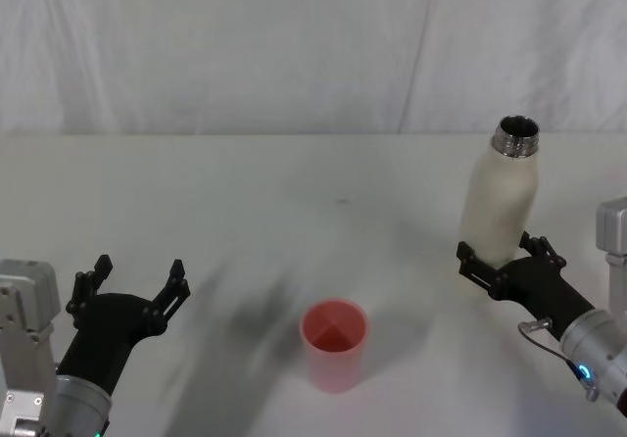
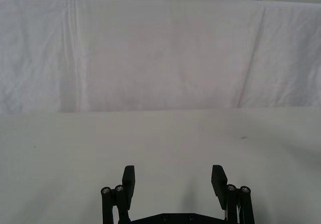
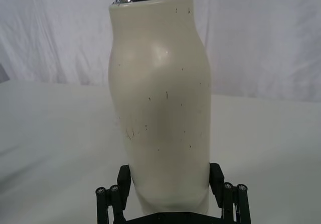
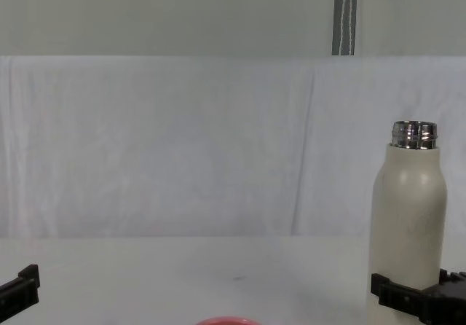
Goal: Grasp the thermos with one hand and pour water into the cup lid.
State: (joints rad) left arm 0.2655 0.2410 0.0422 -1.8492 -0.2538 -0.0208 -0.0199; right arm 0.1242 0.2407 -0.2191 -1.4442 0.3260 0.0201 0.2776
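A white table (image 1: 294,192) fills the foreground, with a white cloth backdrop (image 1: 245,45) hanging behind its far edge; in the chest view a grey vertical strip (image 4: 345,15) shows above the cloth.

The thermos (image 1: 502,202) is the largest object on the scene; it stands on the robot's right side of the table, upright or nearly so, its cream body topped by an open, shiny steel neck; in the right wrist view the thermos (image 3: 160,98) rises straight up between the fingers, and in the chest view the thermos (image 4: 408,230) stands tall at the right edge.

The right gripper (image 1: 506,266) reaches in from the lower right and is open around the lower part of the bottle, one black finger on each side; the right wrist view shows the right gripper (image 3: 170,196) with its fingers on both sides of the bottle's base.

The left gripper (image 1: 137,290) sits at the lower left, above the bare table, well apart from both objects; its fingers are spread wide and grasp nothing, as the left wrist view confirms for the left gripper (image 2: 174,181).

The cup lid (image 1: 334,344) is the smallest thing; pink and round, it stands open side up near the front middle of the table, between the two arms, well apart from the bottle; the chest view catches just the curved top of the cup lid (image 4: 224,320) at its lower edge.
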